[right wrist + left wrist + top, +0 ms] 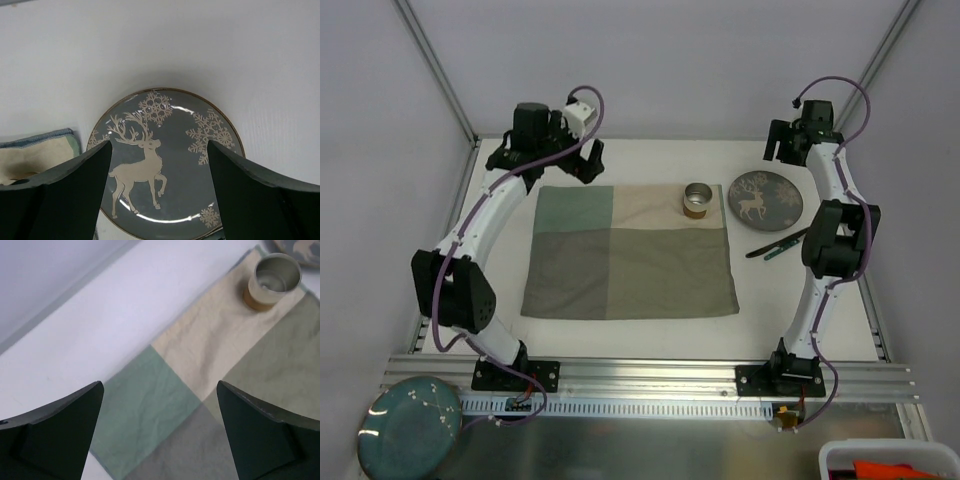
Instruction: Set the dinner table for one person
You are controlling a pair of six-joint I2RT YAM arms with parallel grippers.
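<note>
The white dinner table (640,158) carries a green-and-beige patchwork mat (630,252). A small metal cup (697,200) stands on the mat's far right corner; it also shows in the left wrist view (274,279). A grey plate with a white reindeer (764,200) lies on the table right of the mat, and fills the right wrist view (165,165). Dark cutlery (778,244) lies in front of the plate. My left gripper (576,160) is open and empty above the mat's far left corner (150,405). My right gripper (782,143) is open and empty above the plate's far side.
A teal plate (410,428) sits on the metal shelf at the near left, off the table. A white bin with orange contents (885,463) stands at the near right. Aluminium frame bars (640,378) edge the table, with grey walls behind.
</note>
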